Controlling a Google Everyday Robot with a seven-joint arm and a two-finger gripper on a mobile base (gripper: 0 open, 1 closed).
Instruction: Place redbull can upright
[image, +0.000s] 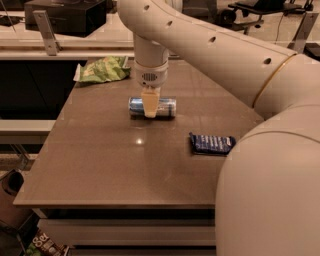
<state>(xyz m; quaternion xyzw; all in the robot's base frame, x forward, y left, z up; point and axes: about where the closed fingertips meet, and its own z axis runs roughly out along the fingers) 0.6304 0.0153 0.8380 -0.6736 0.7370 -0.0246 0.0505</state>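
— Looking for the slim blue-and-silver metal redbull can (166, 107): where is it lying?

— It is lying on its side on the brown flat-topped desk (110, 165), somewhat toward the far edge and roughly midway between left and right. Its long axis is running left to right, so it is not standing upright.

— And the cream-coloured claw (150, 109)?

— It is hanging straight down from the thick white robot arm (210, 50), which is reaching in from the near right and arching over the desk. The claw is sitting right at the can's middle. Its pale lower part is crossing in front of the can's near face and is reaching down almost to the desk.

— Is it gripping the can?

— I am not managing to tell. Whether the claw is standing apart or pressing together on the can is not showing from this side.

— What else is resting on the desk?

— A crumpled green chip bag (100, 70) is lying at the far left corner, well apart from the can. A flat dark-blue snack wrapper (212, 143) is lying nearer and to the right, also apart from the can, just beside the arm's large white shell.
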